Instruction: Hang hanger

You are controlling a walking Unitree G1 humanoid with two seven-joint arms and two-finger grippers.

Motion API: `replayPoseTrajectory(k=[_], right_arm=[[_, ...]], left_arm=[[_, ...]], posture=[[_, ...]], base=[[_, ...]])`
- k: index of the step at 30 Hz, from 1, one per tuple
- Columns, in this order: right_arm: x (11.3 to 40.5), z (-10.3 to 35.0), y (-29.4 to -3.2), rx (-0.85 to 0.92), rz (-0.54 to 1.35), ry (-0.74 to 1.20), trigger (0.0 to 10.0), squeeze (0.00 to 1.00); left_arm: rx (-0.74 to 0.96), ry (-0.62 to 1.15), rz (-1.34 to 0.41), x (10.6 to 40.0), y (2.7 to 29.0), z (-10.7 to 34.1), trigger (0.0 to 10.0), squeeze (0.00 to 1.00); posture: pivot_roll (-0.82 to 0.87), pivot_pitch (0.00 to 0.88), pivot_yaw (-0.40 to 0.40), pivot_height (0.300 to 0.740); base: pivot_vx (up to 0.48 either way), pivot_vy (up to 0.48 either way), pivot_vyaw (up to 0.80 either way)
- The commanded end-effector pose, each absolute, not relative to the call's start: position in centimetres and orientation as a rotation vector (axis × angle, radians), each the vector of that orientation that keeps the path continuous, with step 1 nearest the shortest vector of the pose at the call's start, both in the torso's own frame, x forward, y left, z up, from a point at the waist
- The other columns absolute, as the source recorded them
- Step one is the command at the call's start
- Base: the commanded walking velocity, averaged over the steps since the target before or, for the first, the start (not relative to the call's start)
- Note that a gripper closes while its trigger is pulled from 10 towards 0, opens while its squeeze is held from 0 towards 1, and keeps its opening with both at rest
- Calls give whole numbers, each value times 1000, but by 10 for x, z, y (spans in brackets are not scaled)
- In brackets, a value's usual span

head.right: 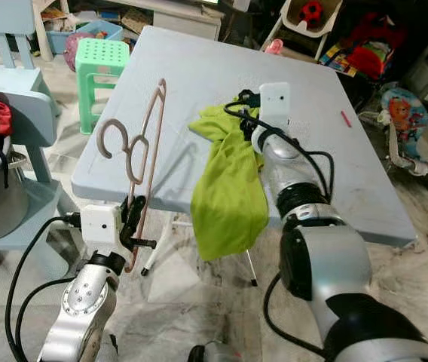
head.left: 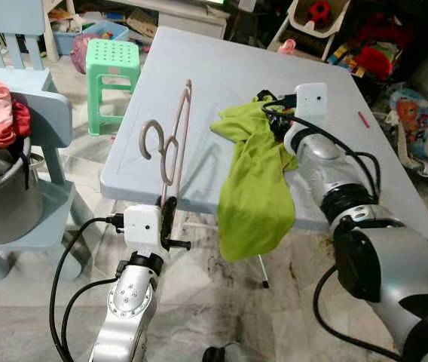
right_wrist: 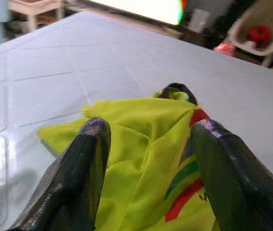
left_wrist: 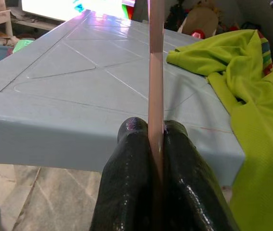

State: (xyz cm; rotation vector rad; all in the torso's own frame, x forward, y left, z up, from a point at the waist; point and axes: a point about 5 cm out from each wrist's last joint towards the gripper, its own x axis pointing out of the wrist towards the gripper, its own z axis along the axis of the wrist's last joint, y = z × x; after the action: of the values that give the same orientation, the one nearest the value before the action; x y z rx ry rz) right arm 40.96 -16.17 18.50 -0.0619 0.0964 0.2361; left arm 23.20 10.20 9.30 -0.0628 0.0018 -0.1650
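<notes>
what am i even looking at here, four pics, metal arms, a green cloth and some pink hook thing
This is a walking humanoid robot with two silver arms, each ending in a pincer of two black fingers. The two wide pictures come from cameras in its head, looking down. The two close-ups come from cameras on its wrists.

In front stands a pale blue table. A lime green shirt lies on it and droops over the near edge. The left pincer is shut on a pink hanger, holding it upright in front of the table's edge. The right pincer is open just above the shirt, one finger either side of the bunched cloth.
</notes>
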Motion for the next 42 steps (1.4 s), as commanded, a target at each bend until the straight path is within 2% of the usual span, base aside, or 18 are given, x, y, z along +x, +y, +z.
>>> replayPoseTrajectory(k=[1, 2, 3, 8, 9, 10, 12, 13, 20, 21, 25, 26, 27, 28, 36, 38, 42], right_arm=[[404, 186, -189, -78, 296, 113, 2549, 0], [404, 186, -189, -78, 296, 113, 2549, 0], [396, 178, -204, -78, 361, 145, 0, 0], [385, 166, -217, -80, 461, 199, 0, 0], [377, 158, -220, -103, 524, 235, 2471, 0], [368, 147, -224, -107, 587, 298, 10000, 0], [361, 140, -226, -106, 628, 341, 10000, 0], [346, 126, -228, -102, 706, 415, 10000, 0], [320, 107, -222, -95, 887, 455, 10000, 0], [320, 104, -221, -106, 873, 450, 0, 0], [321, 94, -217, -102, 829, 487, 0, 0], [320, 93, -214, -100, 835, 489, 8000, 0], [320, 93, -214, -100, 835, 489, 8000, 0], [318, 93, -211, -92, 832, 492, 10000, 0], [328, 93, -207, -136, 662, 454, 10000, 0], [334, 105, -204, -117, 613, 365, 10000, 0], [336, 108, -209, -136, 553, 351, 10000, 0]], left_arm=[[-89, 58, -173, 231, 93, 85, 10000, 0], [-89, 58, -173, 231, 93, 85, 10000, 0], [-88, 58, -181, 234, 92, 86, 10000, 0], [-86, 54, -185, 237, 93, 87, 10000, 0], [-84, 53, -186, 238, 93, 87, 10000, 0], [-81, 52, -188, 238, 94, 87, 10000, 0], [-79, 52, -189, 239, 95, 88, 10000, 0], [-73, 52, -191, 241, 97, 88, 10000, 0], [-62, 44, -196, 245, 100, 89, 10000, 0], [-61, 43, -196, 245, 100, 89, 10000, 0], [-56, 40, -199, 245, 100, 90, 10000, 0], [-55, 40, -198, 245, 101, 90, 10000, 0], [-55, 40, -198, 245, 101, 90, 10000, 0], [-54, 39, -198, 246, 101, 90, 10000, 0], [-46, 40, -198, 246, 104, 90, 10000, 0], [-45, 41, -202, 246, 104, 90, 10000, 0], [-45, 41, -209, 246, 103, 90, 10000, 0]], posture=[[63, 65, -184, 740], [63, 65, -184, 740], [58, 57, -177, 740], [57, 50, -171, 740], [55, 42, -163, 740], [54, 38, -159, 740], [54, 38, -159, 740], [60, 27, -150, 740], [71, 13, -138, 740], [74, 10, -137, 740], [82, 8, -136, 740], [85, 7, -136, 740], [85, 7, -136, 740], [90, 7, -135, 740], [95, 6, -130, 740], [92, 3, -124, 740], [92, 3, -124, 740]], base=[[0, 0, 0], [0, 0, 0], [0, 0, 0], [0, 0, 0], [0, 0, 0], [0, 0, 0], [0, 0, 0], [0, 0, 0], [0, 0, 0], [0, 0, 0], [0, 0, 0], [0, 0, 0], [0, 0, 0], [0, 0, 0], [0, 0, 0], [0, 0, 0], [0, 0, 0]])
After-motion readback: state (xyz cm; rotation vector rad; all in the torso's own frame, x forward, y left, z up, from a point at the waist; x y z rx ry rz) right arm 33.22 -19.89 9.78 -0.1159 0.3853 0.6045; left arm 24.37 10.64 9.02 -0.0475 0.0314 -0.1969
